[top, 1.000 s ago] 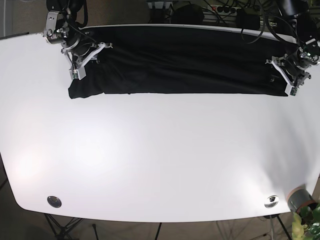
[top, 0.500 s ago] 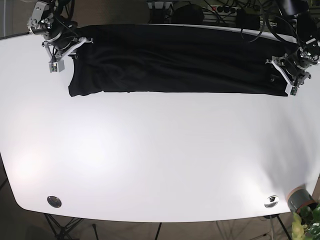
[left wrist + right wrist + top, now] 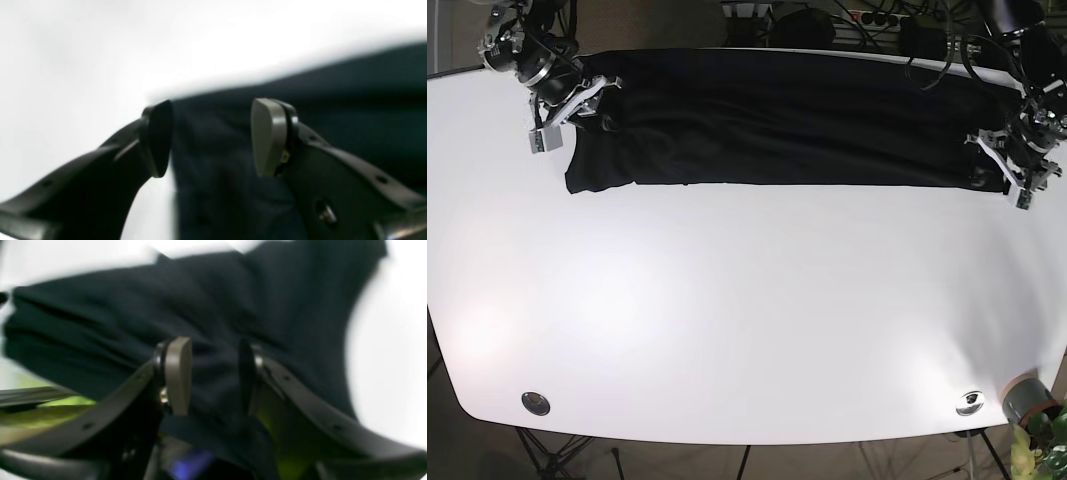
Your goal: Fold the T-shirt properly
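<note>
Your left gripper point(image 3: 211, 136) stands spread, its two pads apart with nothing pinched between them. The dark T-shirt point(image 3: 333, 110) lies beneath and beyond it: the cloth fills the gap between the pads and runs off past the grey-padded finger point(image 3: 267, 136), while the black-padded finger point(image 3: 160, 136) sits just at the cloth's edge, with bare white table point(image 3: 100, 50) on its outer side and ahead of it. The picture is too blurred to show whether either pad touches the fabric.

Your right gripper point(image 3: 213, 376) is likewise spread, the gap between its pads narrower, and empty of any pinched fold. Rumpled T-shirt fabric lies under and ahead of both fingers; the white table shows beyond the cloth and off to the black-padded finger's point(image 3: 247, 373) side. A strip of dark cloth crosses low between the finger bases, but the blur does not let you tell what it is.

In the base view the T-shirt point(image 3: 787, 120) lies as one long black band along the far side of the table point(image 3: 747, 320). Your left gripper point(image 3: 1019, 180) sits at one end of that band, at its near corner. Your right gripper point(image 3: 567, 105) sits at the other end, over the sleeve, which hangs nearer than the rest of the band.
</note>
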{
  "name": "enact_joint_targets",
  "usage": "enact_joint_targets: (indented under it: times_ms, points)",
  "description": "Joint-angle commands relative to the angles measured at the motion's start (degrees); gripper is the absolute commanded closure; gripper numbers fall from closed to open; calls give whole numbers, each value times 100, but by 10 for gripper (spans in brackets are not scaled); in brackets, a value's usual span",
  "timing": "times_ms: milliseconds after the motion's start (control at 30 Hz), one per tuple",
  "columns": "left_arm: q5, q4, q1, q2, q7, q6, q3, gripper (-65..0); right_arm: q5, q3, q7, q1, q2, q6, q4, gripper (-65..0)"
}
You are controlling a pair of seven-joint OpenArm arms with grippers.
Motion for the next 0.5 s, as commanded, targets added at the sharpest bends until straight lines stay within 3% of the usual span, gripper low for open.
enact_joint_targets:
  times_ms: [0,200,267,333,467]
  points:
    - [-22,401,-45,32,204,36,-257,-339,278,-44,93,16,53,5,100,-238]
    - [-22,805,-19,225,872,36,-310,-344,164,-660,93,113,158,-48,-32,-239]
    - [-14,779,25,252,916,36,-240,-344,-3,-853,102,122,88,-180,-120,-239]
    - [-5,753,306,269,890,36,-169,-344,-416,-1020,128,122,-88,-400,-146,-239]
    - [13,761,500,559,872,36,-134,-343,-1278,-1161,146,130,-422,-435,-137,-239]
